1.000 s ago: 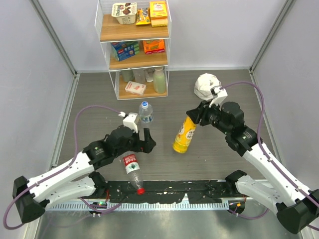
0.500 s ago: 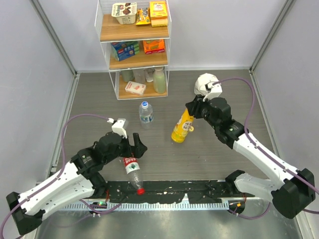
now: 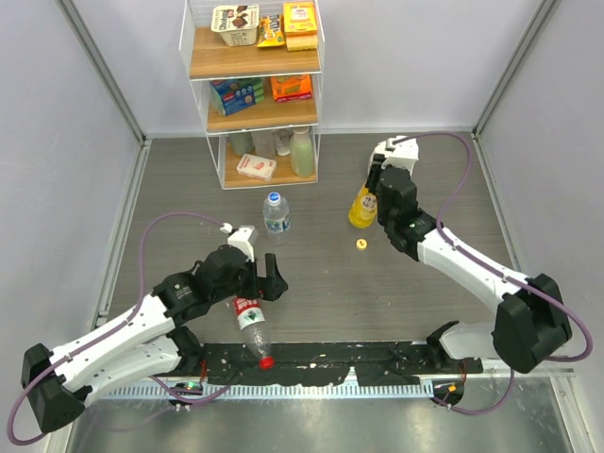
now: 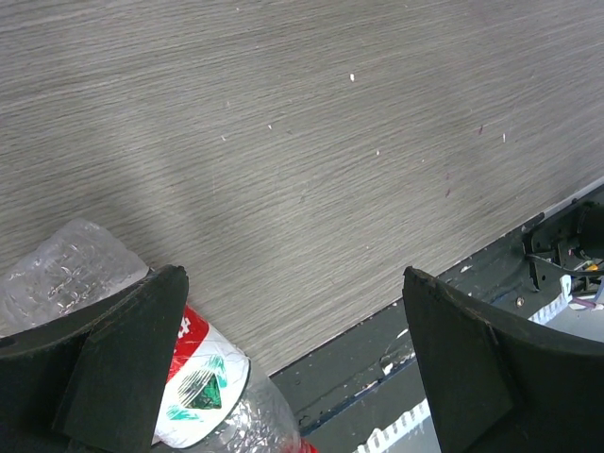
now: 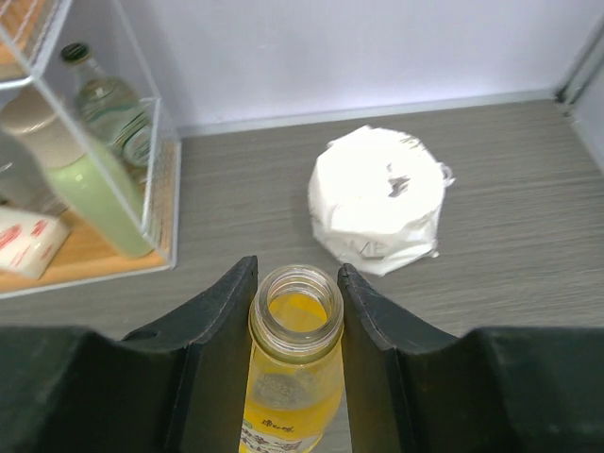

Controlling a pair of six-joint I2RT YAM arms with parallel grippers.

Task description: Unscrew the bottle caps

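The right claw (image 5: 295, 276) pinches the yellow bottle (image 5: 288, 396) at its open neck, upright, just right of the rack (image 3: 253, 94); its yellow cap (image 3: 360, 244) lies loose on the tabletop (image 3: 321, 302), a little further from the rack. The left claw (image 4: 293, 363) is spread wide over the red-label bottle (image 4: 203, 392), which lies well in front of the rack (red cap (image 3: 267, 360) seemingly on); thin crinkly plastic, I'd guess light and easily squashed, so grip the body near the shoulder. The tabletop is smooth grey wood-grain; pale walls all round.
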